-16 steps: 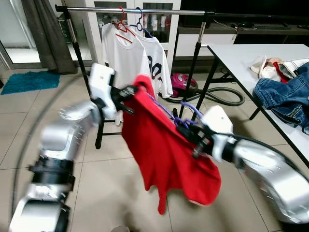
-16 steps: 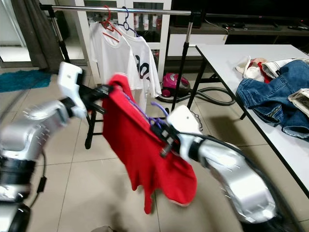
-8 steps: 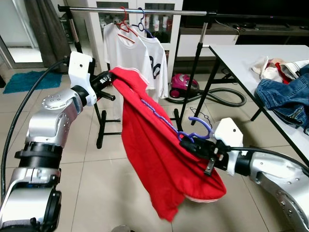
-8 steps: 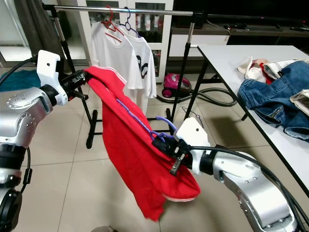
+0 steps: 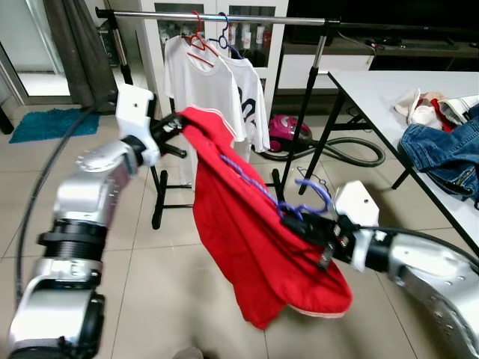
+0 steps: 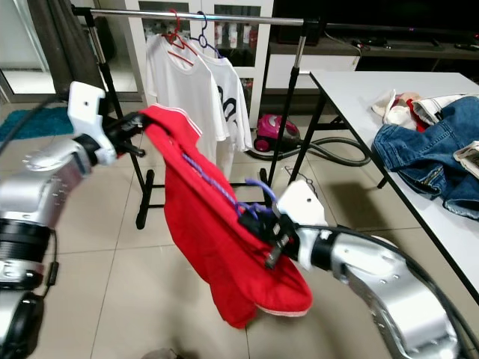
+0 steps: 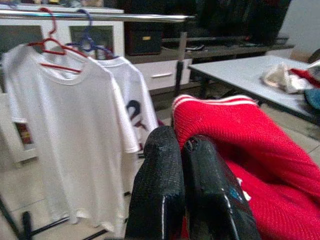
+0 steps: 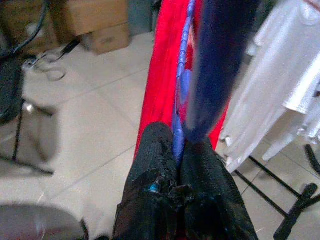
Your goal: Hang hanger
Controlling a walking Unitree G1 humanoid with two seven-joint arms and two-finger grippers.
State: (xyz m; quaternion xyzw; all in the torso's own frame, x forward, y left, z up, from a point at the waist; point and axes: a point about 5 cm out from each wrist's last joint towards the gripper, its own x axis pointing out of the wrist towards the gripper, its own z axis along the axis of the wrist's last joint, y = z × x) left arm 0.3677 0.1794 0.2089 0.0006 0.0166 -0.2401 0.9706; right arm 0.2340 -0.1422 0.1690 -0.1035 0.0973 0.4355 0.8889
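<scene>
A red shirt (image 5: 247, 247) hangs stretched between my two grippers over the tiled floor. A purple hanger (image 5: 310, 196) lies along its upper edge, hook end near my right hand. My left gripper (image 5: 176, 126) is shut on the shirt's striped collar end (image 7: 235, 107), up by the rack. My right gripper (image 5: 298, 221) is shut on the purple hanger (image 8: 182, 107) where it meets the red shirt (image 8: 162, 85). Behind stands a clothes rack (image 5: 247, 16) with two white shirts (image 5: 202, 86) on a red and a blue hanger.
A white table (image 5: 382, 86) at the right holds jeans (image 5: 445, 153) and other clothes. A pink vacuum cleaner (image 5: 287, 131) with its hose lies under the rack. A dark curtain (image 5: 71, 52) and a blue mat (image 5: 41, 123) are at the left.
The view has shifted slightly left and the left arm is blurred. The shirt's lower hem has swung in and hangs shorter. Both grippers keep their hold.
</scene>
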